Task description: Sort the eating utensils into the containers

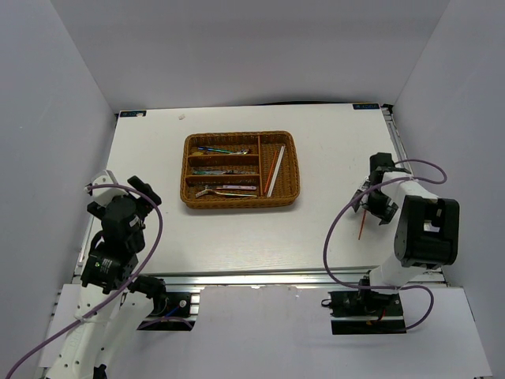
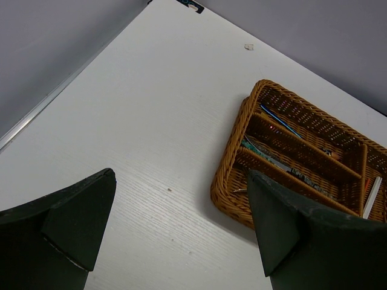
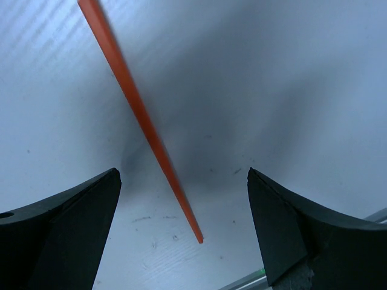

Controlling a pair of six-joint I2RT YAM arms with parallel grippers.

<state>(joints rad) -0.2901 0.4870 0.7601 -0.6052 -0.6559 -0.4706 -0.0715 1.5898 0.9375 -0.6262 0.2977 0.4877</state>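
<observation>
An orange chopstick (image 3: pixel 142 118) lies flat on the white table, running diagonally between the fingers of my right gripper (image 3: pixel 182 181), which stands open just above it without touching it. From above, the chopstick (image 1: pixel 362 227) pokes out toward the near edge below the right gripper (image 1: pixel 371 204). The brown wicker tray (image 1: pixel 189 170) sits mid-table and holds iridescent cutlery (image 1: pixel 225 190) in its long slots and a white chopstick (image 1: pixel 275 170) in its vertical slot. My left gripper (image 2: pixel 181 175) is open and empty over bare table, left of the tray (image 2: pixel 227 184).
The table's right edge (image 1: pixel 394 150) runs close behind the right arm. A metal rail (image 1: pixel 260 278) lines the near edge. White walls enclose the table on three sides.
</observation>
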